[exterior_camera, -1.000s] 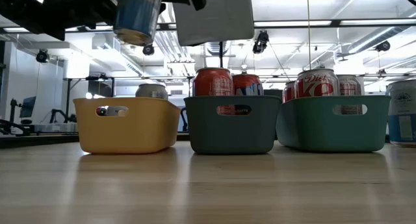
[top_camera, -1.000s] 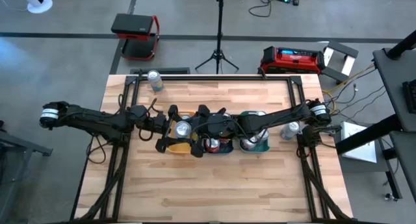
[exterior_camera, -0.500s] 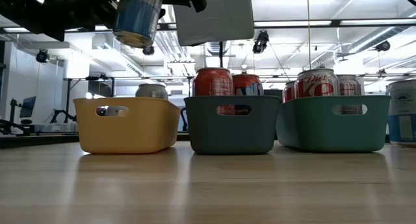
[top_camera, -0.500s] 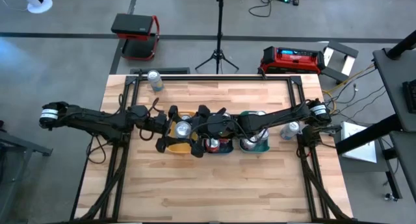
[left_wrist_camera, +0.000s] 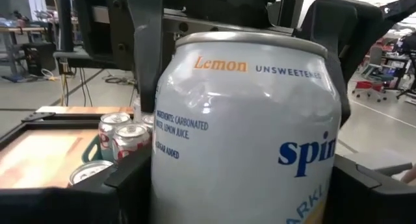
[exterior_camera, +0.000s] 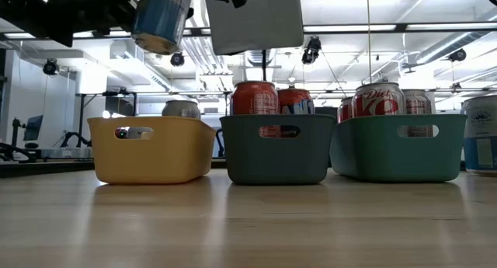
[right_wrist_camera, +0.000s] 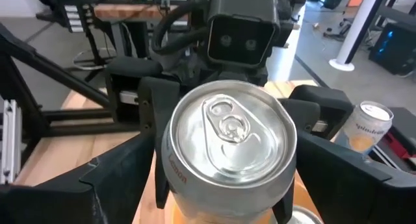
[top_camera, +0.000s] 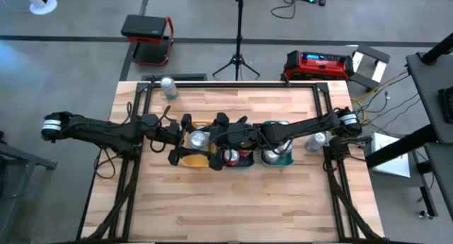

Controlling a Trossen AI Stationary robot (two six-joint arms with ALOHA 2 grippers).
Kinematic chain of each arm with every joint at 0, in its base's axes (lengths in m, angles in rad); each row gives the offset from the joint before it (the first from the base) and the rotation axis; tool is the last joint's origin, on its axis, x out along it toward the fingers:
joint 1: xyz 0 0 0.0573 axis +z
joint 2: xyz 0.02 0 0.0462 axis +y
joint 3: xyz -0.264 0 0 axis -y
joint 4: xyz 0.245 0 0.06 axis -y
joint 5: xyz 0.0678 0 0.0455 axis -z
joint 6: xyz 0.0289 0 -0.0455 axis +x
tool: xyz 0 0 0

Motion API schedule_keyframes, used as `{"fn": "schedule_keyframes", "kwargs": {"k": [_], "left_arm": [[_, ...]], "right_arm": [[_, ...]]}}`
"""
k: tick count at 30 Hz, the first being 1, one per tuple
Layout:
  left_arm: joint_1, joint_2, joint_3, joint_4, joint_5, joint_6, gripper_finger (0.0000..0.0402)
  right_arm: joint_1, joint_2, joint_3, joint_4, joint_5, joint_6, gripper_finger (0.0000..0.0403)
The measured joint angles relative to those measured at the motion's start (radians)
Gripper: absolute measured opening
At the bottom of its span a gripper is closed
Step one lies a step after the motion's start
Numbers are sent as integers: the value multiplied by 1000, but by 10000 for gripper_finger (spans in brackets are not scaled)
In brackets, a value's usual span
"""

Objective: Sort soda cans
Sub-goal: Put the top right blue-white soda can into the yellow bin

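A white, blue-lettered soda can (left_wrist_camera: 247,133) hangs above the yellow tray (exterior_camera: 151,147), its silver top (top_camera: 198,139) facing up. My left gripper (top_camera: 194,139) reaches in from the table's left and is shut on it. My right gripper (right_wrist_camera: 227,191) comes from the right and stands open, its fingers on either side of the same can without touching it. One silver can (exterior_camera: 181,109) stands in the yellow tray. Red cans (exterior_camera: 255,97) stand in the middle tray (exterior_camera: 276,147), and silver-and-red cans (exterior_camera: 378,101) in the teal tray (exterior_camera: 400,147). My left gripper pinches the can's side wall (left_wrist_camera: 166,178) between its two fingers, one on each side of the body. The fingers come in about level from the table's left. The can is lifted clear above the yellow tray and leans a little, its bottom rim (exterior_camera: 158,43) free.
One loose can (top_camera: 168,86) stands at the table's far left corner and another (top_camera: 316,141) near the right edge, beside the teal tray. The near half of the wooden table (top_camera: 226,201) holds nothing.
My left gripper and the can have drifted a little toward the table's left; the right gripper has kept still.
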Motion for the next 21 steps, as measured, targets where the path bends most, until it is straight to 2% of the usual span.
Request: {"fn": "schedule_keyframes", "kwargs": {"k": [7,13,17,21], "left_arm": [[0,-51,0,-82,-17,5,278],[-3,-111,0,-189,-112,9,279],[-5,-147,-15,-192,-141,11,280],[-12,-192,-88,-130,-179,-19,280]], "right_arm": [[4,-6,0,50,14,-7,346],[23,-35,0,67,83,-59,336],[35,-41,0,77,85,-61,330],[47,-39,-7,73,85,-57,324]]}}
